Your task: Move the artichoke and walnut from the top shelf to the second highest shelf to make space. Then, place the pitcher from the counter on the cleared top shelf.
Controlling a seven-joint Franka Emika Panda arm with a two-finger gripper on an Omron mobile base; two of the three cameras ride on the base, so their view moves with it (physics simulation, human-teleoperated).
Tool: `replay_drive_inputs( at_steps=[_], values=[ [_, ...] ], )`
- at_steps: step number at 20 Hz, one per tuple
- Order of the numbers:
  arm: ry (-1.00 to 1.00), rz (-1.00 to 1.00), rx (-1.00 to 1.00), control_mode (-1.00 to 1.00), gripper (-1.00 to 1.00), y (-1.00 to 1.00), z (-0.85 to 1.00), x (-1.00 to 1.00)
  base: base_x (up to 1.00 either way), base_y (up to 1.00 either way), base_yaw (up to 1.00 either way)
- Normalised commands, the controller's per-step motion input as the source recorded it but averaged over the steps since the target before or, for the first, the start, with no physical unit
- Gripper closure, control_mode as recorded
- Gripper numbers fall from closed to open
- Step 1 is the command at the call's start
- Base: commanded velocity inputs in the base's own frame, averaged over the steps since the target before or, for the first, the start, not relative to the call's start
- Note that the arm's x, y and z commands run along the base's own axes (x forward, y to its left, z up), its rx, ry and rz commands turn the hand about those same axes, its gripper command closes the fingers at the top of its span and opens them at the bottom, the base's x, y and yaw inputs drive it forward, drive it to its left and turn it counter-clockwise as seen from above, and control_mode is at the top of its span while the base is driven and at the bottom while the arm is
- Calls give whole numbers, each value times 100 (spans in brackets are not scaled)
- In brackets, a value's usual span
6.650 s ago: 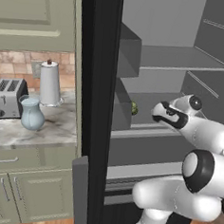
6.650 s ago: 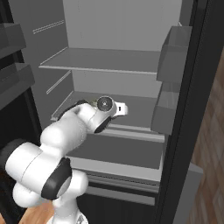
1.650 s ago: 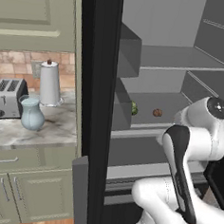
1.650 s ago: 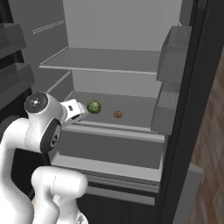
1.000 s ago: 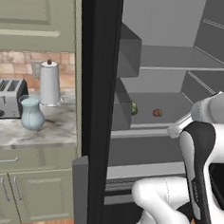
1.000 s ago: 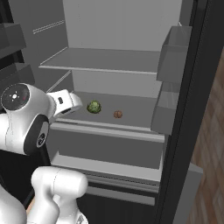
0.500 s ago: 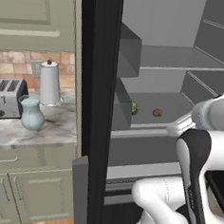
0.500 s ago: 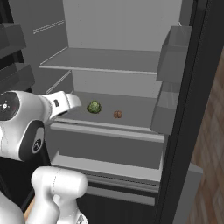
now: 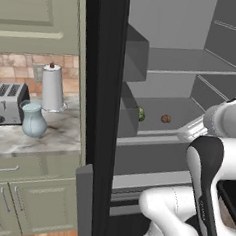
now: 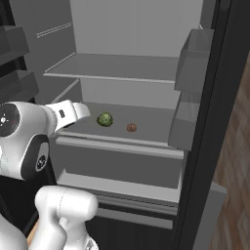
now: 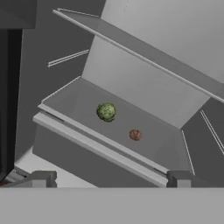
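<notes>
My arm swung out of fridge; artichoke and walnut now on second highest shelf. End effector spread, empty. Pitcher next.

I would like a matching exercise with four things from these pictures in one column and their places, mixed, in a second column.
Things:
1. artichoke
2. walnut
3. pitcher
4. top shelf

Places:
A. on the counter, beside the toaster
B. above both foods, bare
C. on the second highest shelf, left of the nut
D. on the second highest shelf, right of the green vegetable

Pairs: 1-C, 2-D, 3-A, 4-B
</notes>
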Motion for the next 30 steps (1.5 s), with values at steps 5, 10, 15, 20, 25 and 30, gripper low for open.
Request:
replay_drive_inputs(
  at_steps=[5,10,15,20,25,30],
  values=[
    [0,0,0,100,-100,0,0,0,-46,-9,1],
    [0,0,0,100,-100,0,0,0,-83,0,6],
    [0,0,0,100,-100,0,0,0,-76,0,21],
    [0,0,0,100,-100,0,0,0,-59,5,30],
    [0,0,0,100,-100,0,0,0,-19,42,39],
    [0,0,0,100,-100,0,0,0,-2,66,42]
  ],
)
